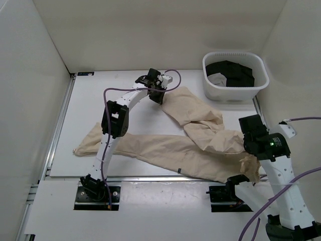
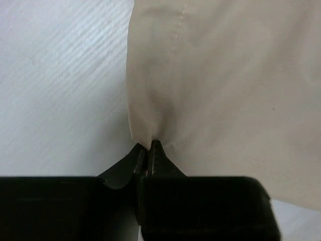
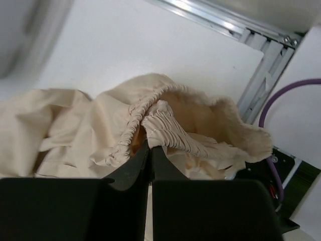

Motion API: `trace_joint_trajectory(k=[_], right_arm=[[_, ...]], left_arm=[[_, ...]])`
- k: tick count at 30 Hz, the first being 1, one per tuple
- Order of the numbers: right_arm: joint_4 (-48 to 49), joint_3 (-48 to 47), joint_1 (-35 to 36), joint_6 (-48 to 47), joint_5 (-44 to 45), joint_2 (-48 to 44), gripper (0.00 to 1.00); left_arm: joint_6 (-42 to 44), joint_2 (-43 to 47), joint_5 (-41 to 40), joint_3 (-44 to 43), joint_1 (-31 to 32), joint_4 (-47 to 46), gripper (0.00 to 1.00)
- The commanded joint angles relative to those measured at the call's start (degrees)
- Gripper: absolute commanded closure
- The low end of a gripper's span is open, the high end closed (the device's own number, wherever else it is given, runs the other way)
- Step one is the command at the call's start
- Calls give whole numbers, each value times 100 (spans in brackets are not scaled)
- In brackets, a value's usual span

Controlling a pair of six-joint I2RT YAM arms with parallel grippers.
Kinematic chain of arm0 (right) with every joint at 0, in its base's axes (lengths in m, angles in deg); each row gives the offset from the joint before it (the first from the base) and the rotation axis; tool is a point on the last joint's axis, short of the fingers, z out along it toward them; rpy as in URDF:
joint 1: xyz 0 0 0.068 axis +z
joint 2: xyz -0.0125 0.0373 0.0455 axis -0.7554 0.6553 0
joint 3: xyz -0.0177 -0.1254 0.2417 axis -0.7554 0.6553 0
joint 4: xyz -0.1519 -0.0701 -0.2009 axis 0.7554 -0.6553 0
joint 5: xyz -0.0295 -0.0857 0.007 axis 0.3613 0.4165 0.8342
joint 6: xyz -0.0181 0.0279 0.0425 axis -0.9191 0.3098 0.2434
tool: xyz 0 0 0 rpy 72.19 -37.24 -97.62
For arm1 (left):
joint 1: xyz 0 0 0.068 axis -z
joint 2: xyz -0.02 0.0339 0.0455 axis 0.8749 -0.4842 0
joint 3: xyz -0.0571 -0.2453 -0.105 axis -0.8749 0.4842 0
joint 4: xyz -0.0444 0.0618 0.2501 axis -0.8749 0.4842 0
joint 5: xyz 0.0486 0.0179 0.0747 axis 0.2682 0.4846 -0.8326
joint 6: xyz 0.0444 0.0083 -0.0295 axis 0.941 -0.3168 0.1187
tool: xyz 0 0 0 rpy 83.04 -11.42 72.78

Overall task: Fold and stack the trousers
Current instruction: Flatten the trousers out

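Note:
The beige trousers point(image 1: 185, 145) lie spread across the table, wrinkled, one leg running to the left edge and the other up toward the back. My left gripper point(image 1: 156, 94) is shut on the cuff of the far leg; in the left wrist view its jaws point(image 2: 148, 145) pinch the cloth edge point(image 2: 225, 90). My right gripper point(image 1: 249, 159) is shut on the gathered elastic waistband point(image 3: 170, 123) at the near right; in the right wrist view the jaws point(image 3: 150, 146) are closed on the ruched band.
A white basket point(image 1: 235, 86) holding dark clothes stands at the back right. White walls enclose the table on the left, back and right. A metal rail point(image 3: 261, 75) and a purple cable point(image 3: 286, 100) run by the table's right edge.

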Motion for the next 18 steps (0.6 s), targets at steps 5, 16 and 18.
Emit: trace_joint_trajectory(k=[5,16,18], right_arm=[[-247,-1427,-6,-197,920,84,100],[-194,-1612,-6,-373,534,-486,100],[-342,-1682,-6,-373,533,-548,100]], left_arm=[[491,2522,-1376,1874,-1264,212,86],[1906,6315,-2412,4109,-3201,1391,86],[2195,6937,-3317,4698,-3517,1225,86]])
